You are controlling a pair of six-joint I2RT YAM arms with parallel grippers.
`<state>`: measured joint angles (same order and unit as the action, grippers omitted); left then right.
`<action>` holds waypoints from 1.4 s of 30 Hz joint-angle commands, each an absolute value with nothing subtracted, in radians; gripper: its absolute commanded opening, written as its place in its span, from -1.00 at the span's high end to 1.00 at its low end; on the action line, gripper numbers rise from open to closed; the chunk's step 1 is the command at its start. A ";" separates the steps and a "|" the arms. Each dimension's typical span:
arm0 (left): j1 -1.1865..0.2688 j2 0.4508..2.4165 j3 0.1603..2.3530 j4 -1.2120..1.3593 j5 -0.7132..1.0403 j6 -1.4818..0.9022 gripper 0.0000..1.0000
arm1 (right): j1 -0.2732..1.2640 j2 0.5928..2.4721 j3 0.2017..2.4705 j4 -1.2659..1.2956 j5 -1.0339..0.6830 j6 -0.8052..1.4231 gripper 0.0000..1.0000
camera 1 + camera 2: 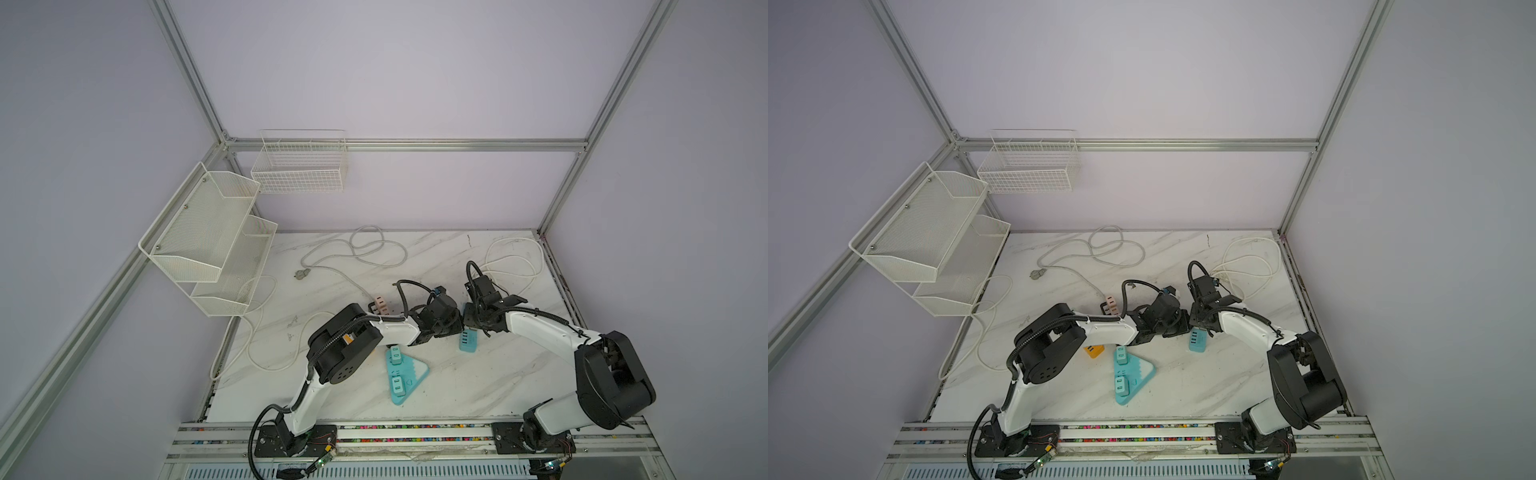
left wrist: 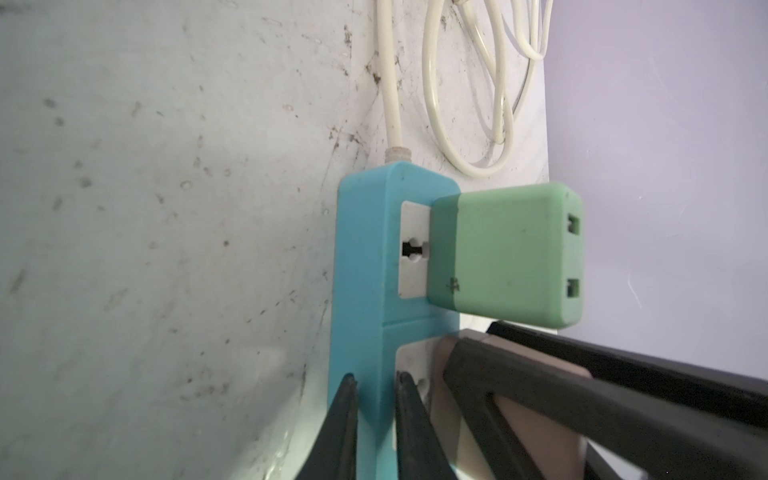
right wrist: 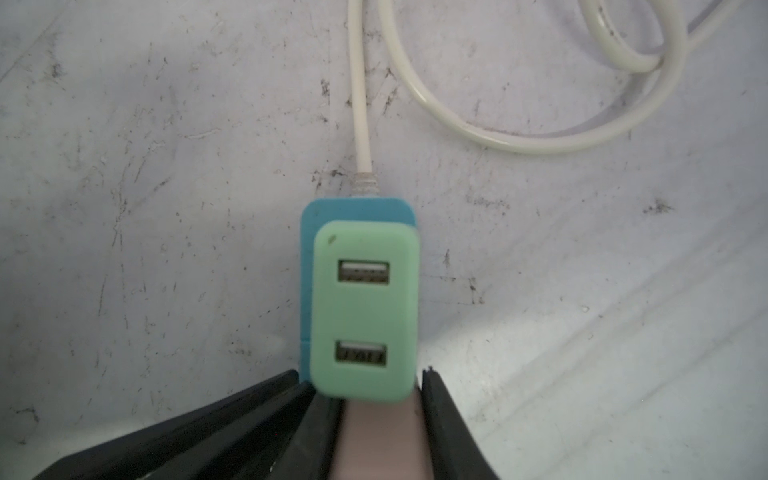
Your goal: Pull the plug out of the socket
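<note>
Two pincers meet over one blue power strip (image 2: 361,257) that lies on the marble table (image 1: 436,257). The left pincer (image 2: 374,392) is narrowed onto the strip's body, with its black fingers against one edge. The right pincer (image 3: 365,390) is closed around one pink plug (image 3: 376,440), which sits against the strip's white socket face (image 2: 409,361). Whether its pins are seated cannot be seen. Just past the right pincer's tips, one green two-port adapter (image 3: 363,307) fills the neighbouring socket and crowds the pink plug. Beyond it, the strip's white cord (image 3: 360,104) runs off into loose loops. Back from the pincers, toward the arm bases, lies one teal triangular socket board (image 1: 411,376) carrying two more green adapters (image 1: 395,354). Near the left pincer's forearm sits one small pink socket block (image 1: 380,306), and one orange piece (image 1: 1093,351) shows under that arm's elbow. Far out on the left pincer's side hang two white racks: one mesh shelf (image 1: 208,241) and one wire basket (image 1: 299,166).
</note>
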<state>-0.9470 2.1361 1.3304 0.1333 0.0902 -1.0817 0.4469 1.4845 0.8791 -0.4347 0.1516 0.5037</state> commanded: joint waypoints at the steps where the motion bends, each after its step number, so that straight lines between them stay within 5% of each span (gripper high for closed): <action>1: -0.993 2.180 1.339 -0.034 0.069 -1.065 0.67 | 0.482 1.463 0.931 -0.366 0.133 0.526 1.00; 7: -0.994 2.185 1.337 -0.060 0.050 -1.068 0.67 | 0.512 1.503 0.935 -0.357 0.127 0.549 0.99; 15: -0.994 2.180 1.341 -0.060 0.052 -1.069 0.67 | 0.499 1.520 0.915 -0.362 0.115 0.549 0.60; 32: -0.995 2.154 1.305 -0.003 0.043 -1.088 0.69 | 0.495 1.573 0.894 -0.350 0.111 0.561 0.15; 42: -1.000 2.132 1.252 0.122 0.044 -1.137 0.70 | 0.489 1.592 0.877 -0.333 0.076 0.563 0.15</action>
